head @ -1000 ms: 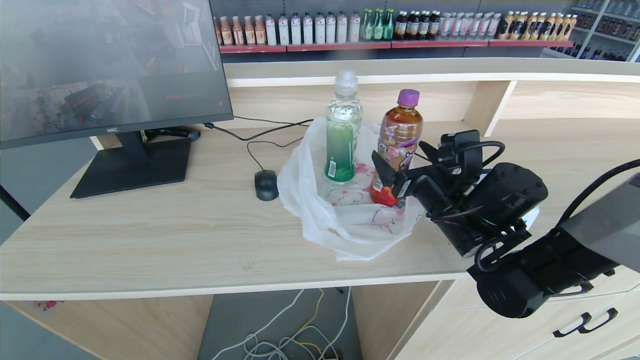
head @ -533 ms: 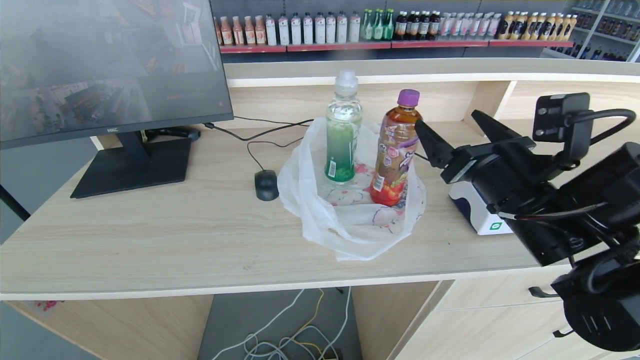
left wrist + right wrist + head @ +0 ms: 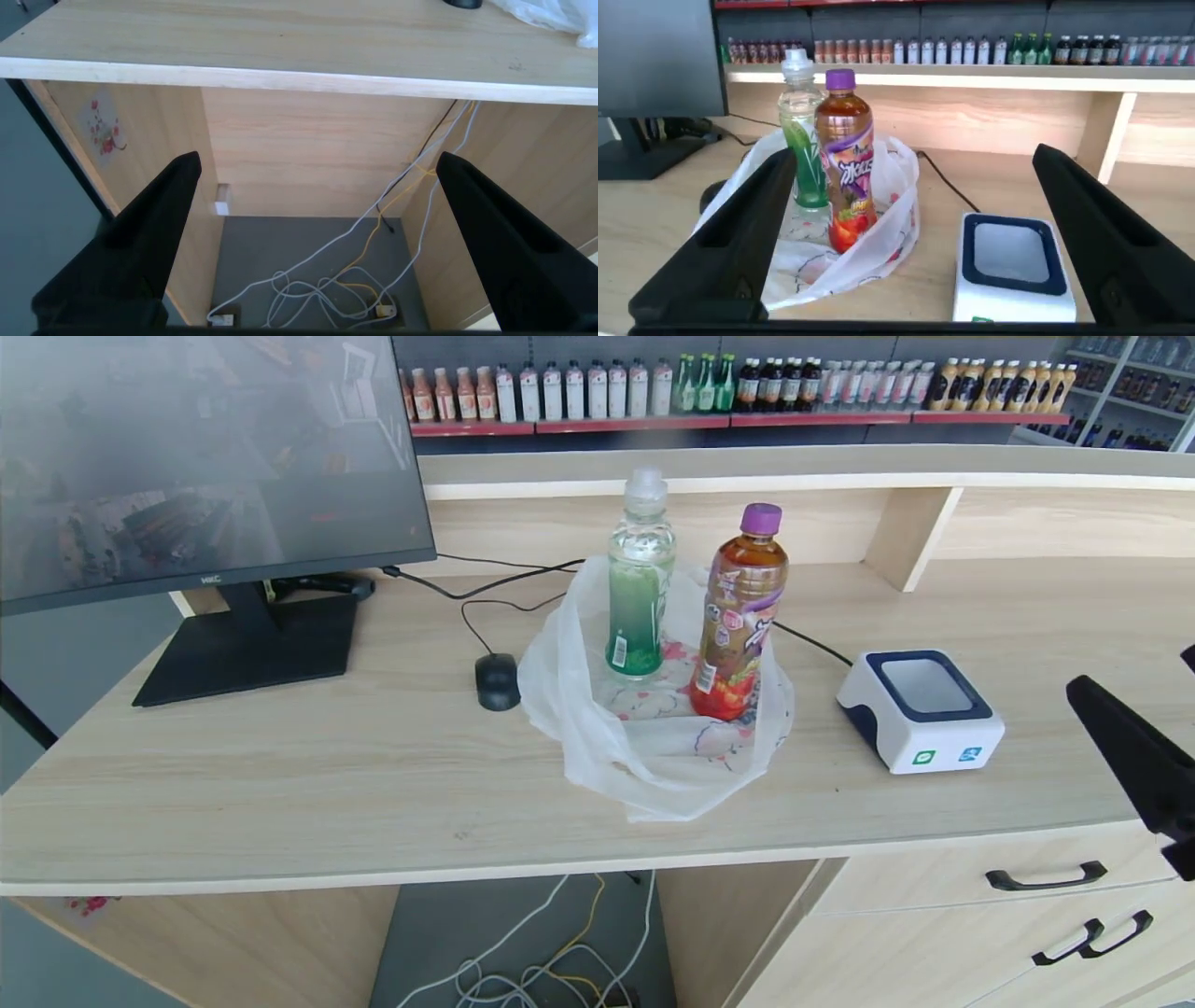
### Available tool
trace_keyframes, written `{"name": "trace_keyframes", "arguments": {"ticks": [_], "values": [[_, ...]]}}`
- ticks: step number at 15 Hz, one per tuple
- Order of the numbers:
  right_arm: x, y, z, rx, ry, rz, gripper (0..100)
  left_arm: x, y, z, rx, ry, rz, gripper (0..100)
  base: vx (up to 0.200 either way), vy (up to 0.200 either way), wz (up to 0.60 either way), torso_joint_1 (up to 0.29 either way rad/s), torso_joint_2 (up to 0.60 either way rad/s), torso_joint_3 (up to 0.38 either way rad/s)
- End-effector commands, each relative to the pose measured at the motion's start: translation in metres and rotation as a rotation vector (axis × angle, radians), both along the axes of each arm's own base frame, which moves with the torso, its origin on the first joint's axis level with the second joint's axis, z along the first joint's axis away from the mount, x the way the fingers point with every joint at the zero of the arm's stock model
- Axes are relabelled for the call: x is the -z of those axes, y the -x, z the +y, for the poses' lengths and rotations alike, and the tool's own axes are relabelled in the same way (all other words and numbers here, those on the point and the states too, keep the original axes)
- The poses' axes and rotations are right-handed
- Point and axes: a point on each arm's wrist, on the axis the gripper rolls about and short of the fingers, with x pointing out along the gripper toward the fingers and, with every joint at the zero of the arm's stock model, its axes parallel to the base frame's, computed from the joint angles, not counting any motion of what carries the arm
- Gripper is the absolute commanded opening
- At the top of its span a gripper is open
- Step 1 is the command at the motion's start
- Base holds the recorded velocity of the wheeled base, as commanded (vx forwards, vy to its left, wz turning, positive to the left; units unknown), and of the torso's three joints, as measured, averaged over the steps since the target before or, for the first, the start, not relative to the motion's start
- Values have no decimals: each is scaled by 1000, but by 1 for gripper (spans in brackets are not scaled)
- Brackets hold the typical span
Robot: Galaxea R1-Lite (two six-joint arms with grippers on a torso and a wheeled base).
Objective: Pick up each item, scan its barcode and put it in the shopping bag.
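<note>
- Right gripper (image 3: pixel 915 159), wide and empty, hangs well apart from the shopping bag (image 3: pixel 569 709) holding two bottles (image 3: pixel 742 616).
- Left gripper (image 3: pixel 320 161) gapes wide, low before the counter (image 3: pixel 280 37).

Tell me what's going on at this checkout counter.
Nothing is being handled. The green-labelled bottle and the purple-capped bottle stand upright in the shopping bag on the counter, the barcode scanner beside it. The right gripper hangs empty, jaws open, right of the scanner; the left gripper, also open, points under the counter.
</note>
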Motion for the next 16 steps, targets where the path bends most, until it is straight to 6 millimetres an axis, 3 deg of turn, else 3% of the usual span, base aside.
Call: {"name": "trace_keyframes", "arguments": {"ticks": [1,3,9,10,16], "values": [[22,57,-28,30,-21,49,100,0,0,0,-1,0,-1,100,0,0,0,0,0,0],[45,77,-35,13,22,176,100,0,0,0,-1,0,-1,100,0,0,0,0,0,0],[102,109,-48,-94,129,418,100,0,0,0,-1,0,-1,100,0,0,0,0,0,0],[120,123,-55,-106,145,425,100,0,0,0,1,0,-1,100,0,0,0,0,0,0],[120,124,-54,-83,143,439,100,0,0,0,1,1,-1,100,0,0,0,0,0,0]]}}
